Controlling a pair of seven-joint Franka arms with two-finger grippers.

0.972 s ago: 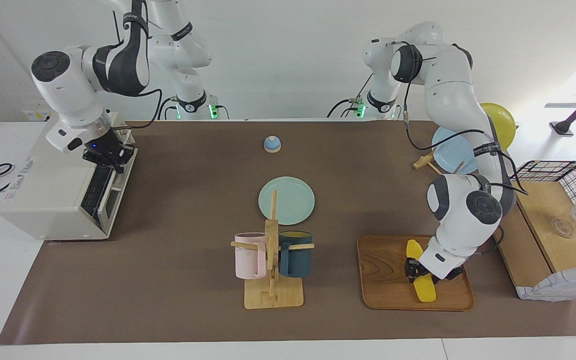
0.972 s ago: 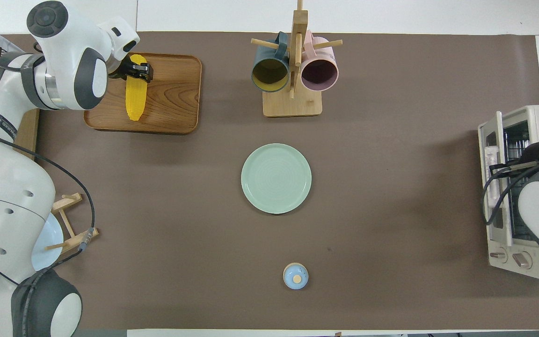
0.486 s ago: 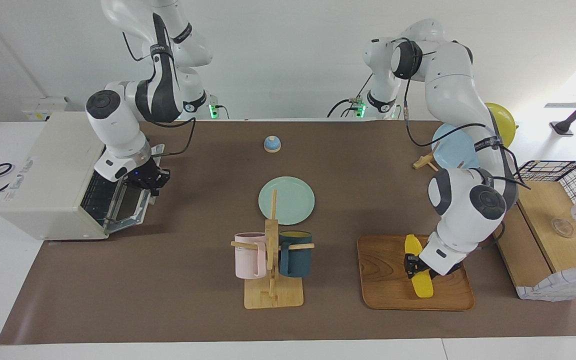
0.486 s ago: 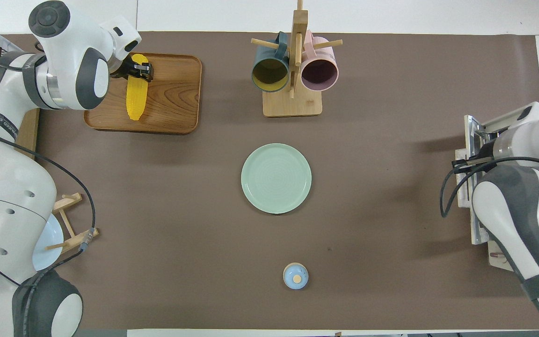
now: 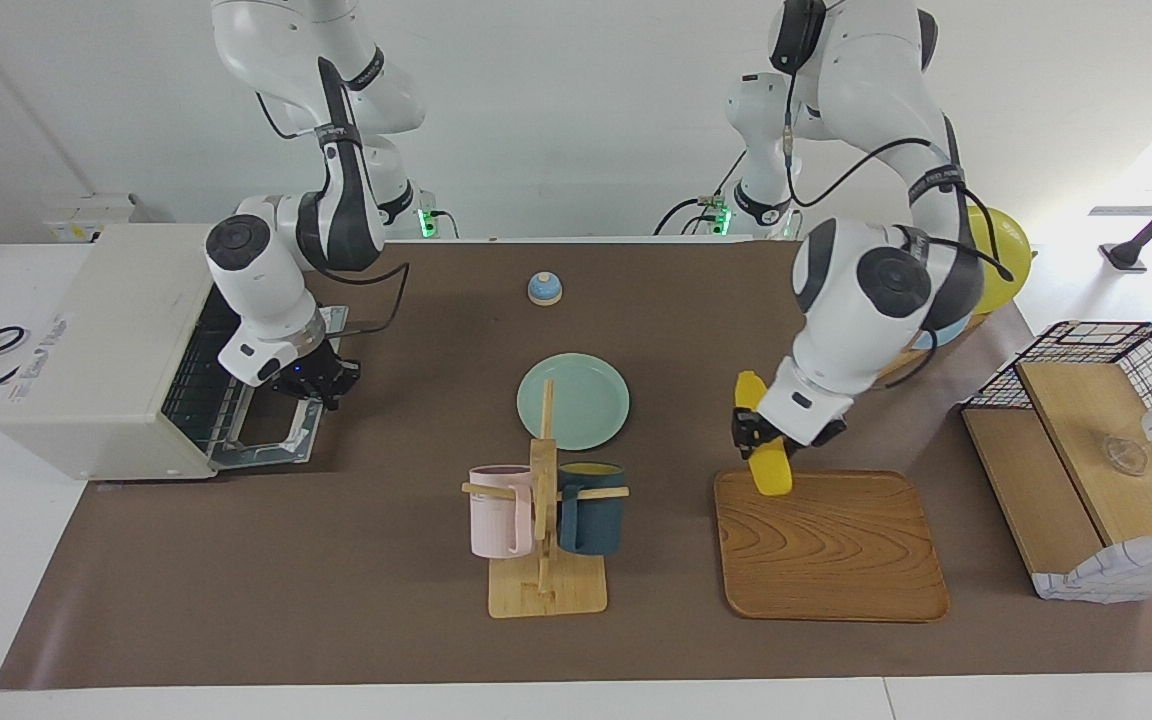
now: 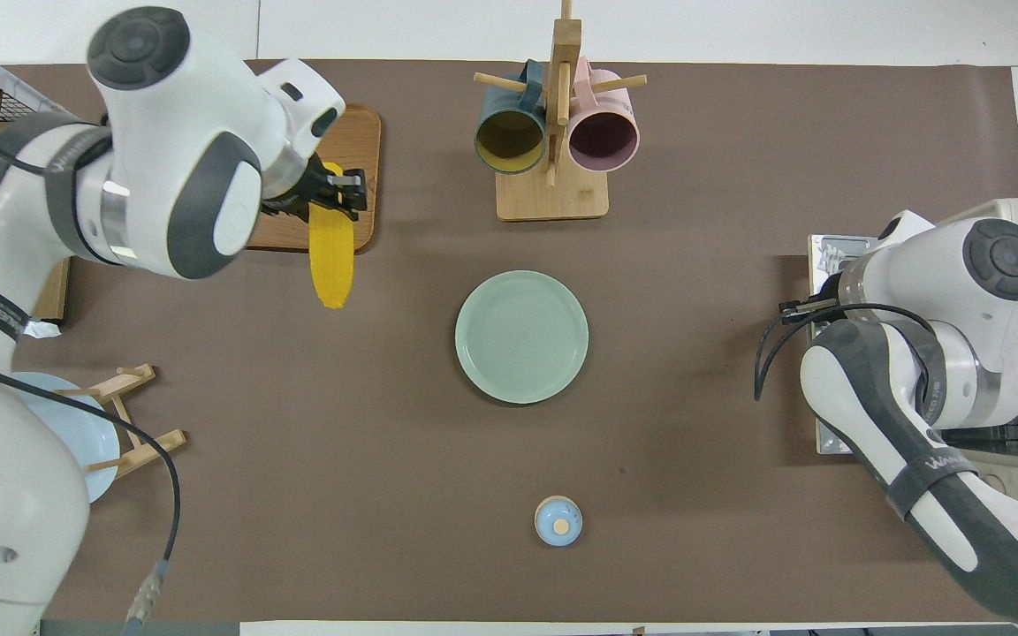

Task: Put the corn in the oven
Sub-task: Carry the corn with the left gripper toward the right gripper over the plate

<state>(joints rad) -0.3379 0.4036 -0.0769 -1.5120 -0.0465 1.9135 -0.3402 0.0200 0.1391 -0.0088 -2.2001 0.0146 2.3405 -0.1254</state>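
The left gripper [image 5: 758,437] now holds the corn [image 5: 764,458] in the air, its fingers closed around the cob's upper half. A second ago the corn lay on the wooden tray [image 5: 831,545] at the left arm's end of the table; now it hangs tilted, its lower tip over the tray edge nearer the robots. The tray itself is bare.

At the right arm's end, the oven [image 5: 106,350] has changed too. Its door [image 5: 271,440] was nearly upright a second ago and now lies folded down flat on the table, showing the wire rack inside. The right gripper [image 5: 316,383] sits at the door's free edge by the handle; whether its fingers grip the handle cannot be told.

So both preparations look done: cob lifted, oven open. The remaining work is likely carrying the corn across the table, onto the green plate [image 5: 573,401], then into the oven.
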